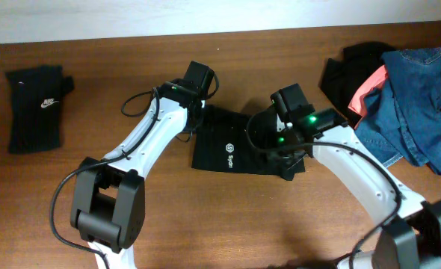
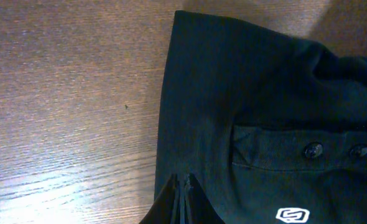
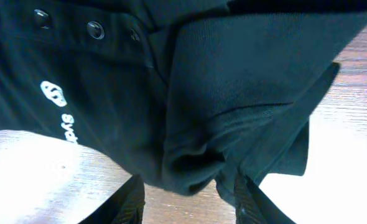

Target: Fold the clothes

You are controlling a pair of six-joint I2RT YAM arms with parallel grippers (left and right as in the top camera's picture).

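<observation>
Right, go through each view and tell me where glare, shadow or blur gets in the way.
Overhead: even light, sharp, and only soft shadows under the arms. Left wrist: bright glare on the table at lower left; the black shirt reads dark but its buttons show. Right wrist: table blown out white at lower right, shirt folds nearly lost in black.

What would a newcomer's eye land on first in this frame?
Probably the black shirt with a small white logo lying mid-table, both arms bent over it: the left claw shut at its left edge, the right claw part open above a fold at its right edge. Next, the heap of blue denim and a coral-pink piece at the far right, then the folded black swoosh-marked piece at far left.
</observation>
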